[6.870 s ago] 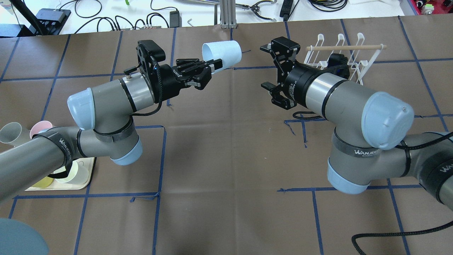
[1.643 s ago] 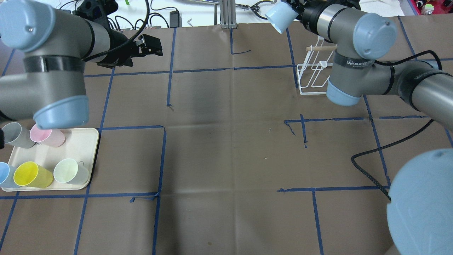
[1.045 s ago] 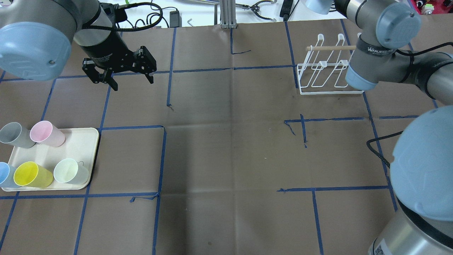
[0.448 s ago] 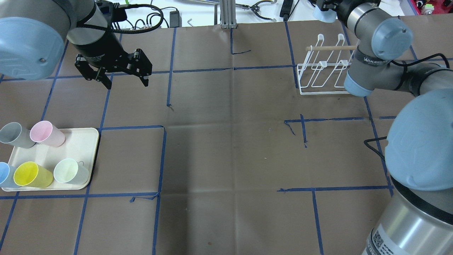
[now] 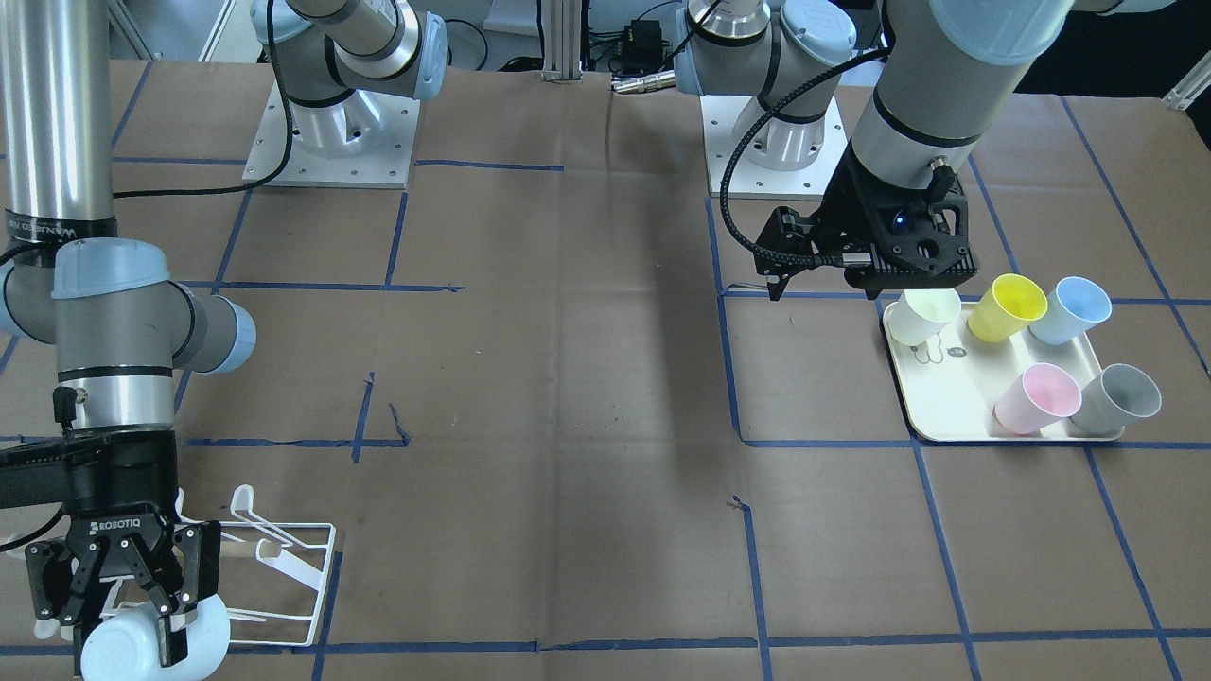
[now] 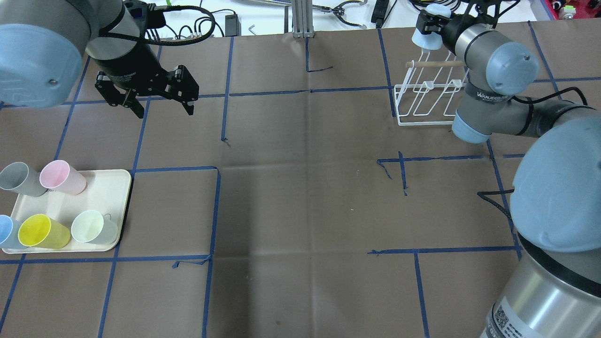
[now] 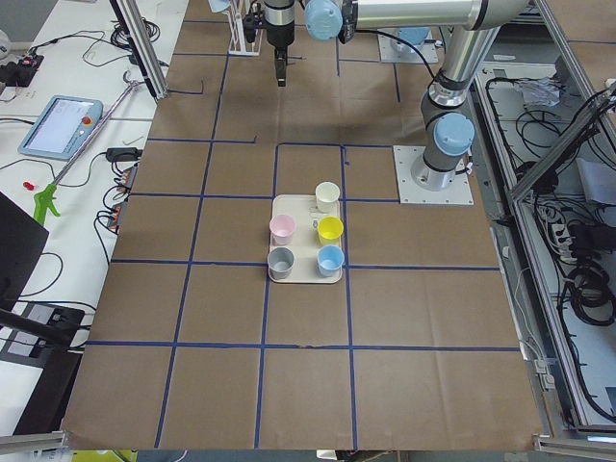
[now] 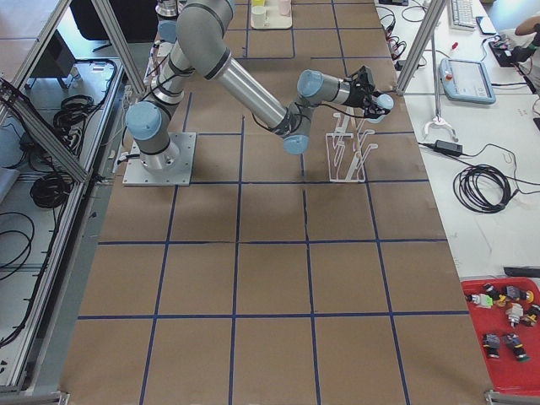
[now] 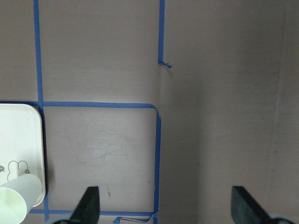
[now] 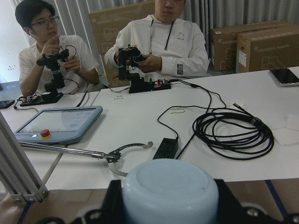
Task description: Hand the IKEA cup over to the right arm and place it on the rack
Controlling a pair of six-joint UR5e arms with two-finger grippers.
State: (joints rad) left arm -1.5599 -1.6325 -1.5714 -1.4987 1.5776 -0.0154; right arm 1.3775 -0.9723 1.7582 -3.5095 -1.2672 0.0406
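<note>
My right gripper [image 6: 428, 29] is shut on a pale blue cup [image 6: 427, 39] and holds it over the far end of the white wire rack [image 6: 425, 101], by its wooden dowel [image 6: 434, 63]. In the front-facing view the same gripper [image 5: 121, 613] holds the cup [image 5: 142, 648] beside the rack [image 5: 284, 558]. I cannot tell whether the cup touches a prong. The right wrist view shows the cup's base [image 10: 170, 189] between the fingers. My left gripper [image 6: 164, 109] is open and empty, high over the table's left back; its fingertips [image 9: 88, 205] show in the left wrist view.
A cream tray [image 6: 108, 188] at the left front holds grey [image 6: 19, 178], pink [image 6: 61, 177], yellow [image 6: 42, 231], pale green [image 6: 91, 226] and blue cups. It also shows in the front-facing view [image 5: 956, 397]. A black cable [image 6: 493, 202] trails by the right arm's base. Operators sit beyond the table's far edge.
The cup passed from the left gripper to the right one. The right arm has since lowered it from over the table's middle toward the rack's far end. The left gripper moved left and opened.
</note>
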